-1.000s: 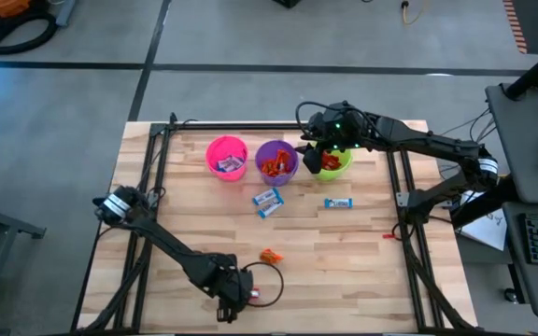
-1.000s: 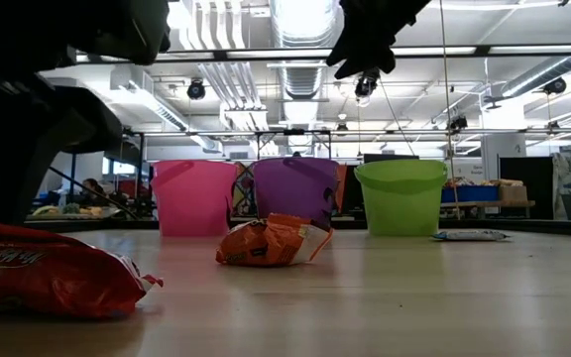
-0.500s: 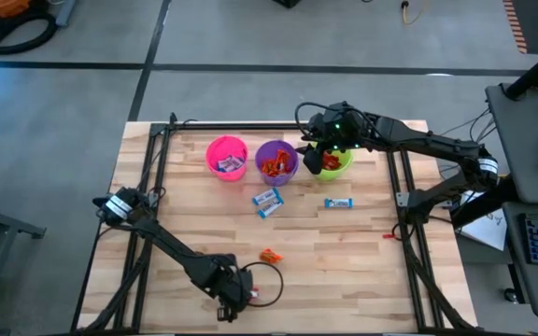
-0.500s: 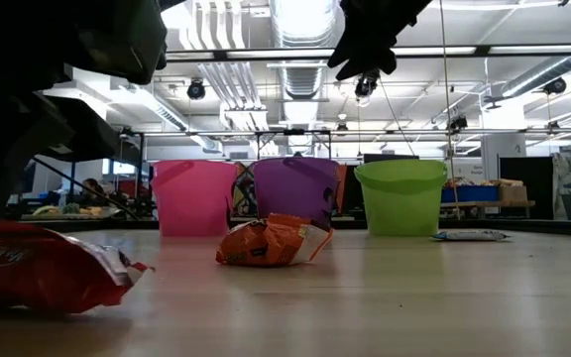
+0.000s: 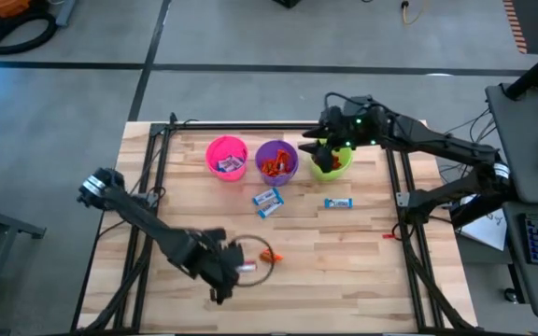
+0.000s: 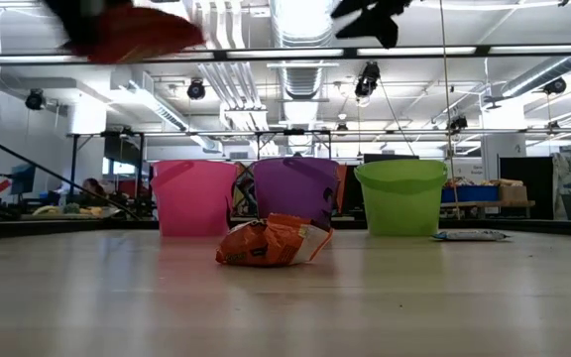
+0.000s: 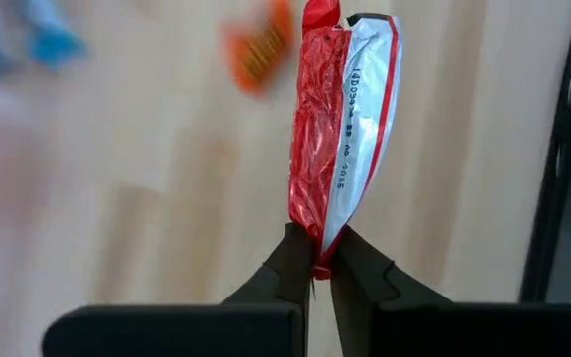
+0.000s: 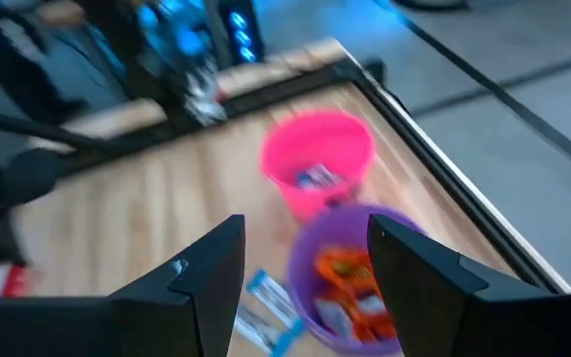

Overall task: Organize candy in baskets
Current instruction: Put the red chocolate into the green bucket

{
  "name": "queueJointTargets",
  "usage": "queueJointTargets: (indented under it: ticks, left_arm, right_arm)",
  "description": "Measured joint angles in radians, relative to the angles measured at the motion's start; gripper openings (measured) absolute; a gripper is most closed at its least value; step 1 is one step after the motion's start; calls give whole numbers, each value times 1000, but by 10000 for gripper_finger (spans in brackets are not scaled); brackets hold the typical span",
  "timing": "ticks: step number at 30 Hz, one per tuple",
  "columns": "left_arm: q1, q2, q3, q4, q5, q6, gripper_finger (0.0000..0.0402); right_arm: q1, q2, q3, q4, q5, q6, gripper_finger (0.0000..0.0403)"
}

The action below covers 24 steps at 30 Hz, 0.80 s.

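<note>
My left gripper (image 5: 239, 268) is shut on a red-and-white candy bar (image 7: 340, 129), held high over the table's near part; the bar also shows at the top of the low view (image 6: 127, 30). An orange candy (image 5: 269, 254) lies on the table just beyond it. The pink basket (image 5: 227, 155), the purple basket (image 5: 276, 161) and the green basket (image 5: 331, 161) stand in a row at the far side, with candy inside. My right gripper (image 8: 305, 278) is open and empty above the green basket. My left gripper pinches one end of the red-and-white candy bar (image 7: 319, 246) between its two fingertips. The bar runs on past the fingers in line with them. It is lifted clear of the table.
Two blue-and-white candies (image 5: 267, 201) lie in front of the purple basket, and another (image 5: 338, 203) lies in front of the green one. A black frame rail (image 5: 148, 187) runs along each side of the table.
My left gripper has risen from the table's near edge with the red candy, which lay on the wood and now hangs clear, and has moved a little toward the far edge. My right gripper has risen and shifted slightly toward the table's right.
</note>
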Motion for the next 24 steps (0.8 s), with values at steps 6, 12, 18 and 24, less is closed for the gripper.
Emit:
queueJointTargets:
  ticks: [6,12,18,24]
  left_arm:
    - [87,-141,93,-48,-304,58,1]
    - [167,-225,201,-29,-586,196,1]
    - [226,-230,237,148,-645,365,1]
    - [267,-212,237,256,-727,419,3]
  right_arm:
    - [9,-23,0,158,-129,47,203]
    - [54,-14,0,277,-165,83,203]
    - [106,8,0,419,-165,91,203]
    - [131,26,0,474,-166,90,203]
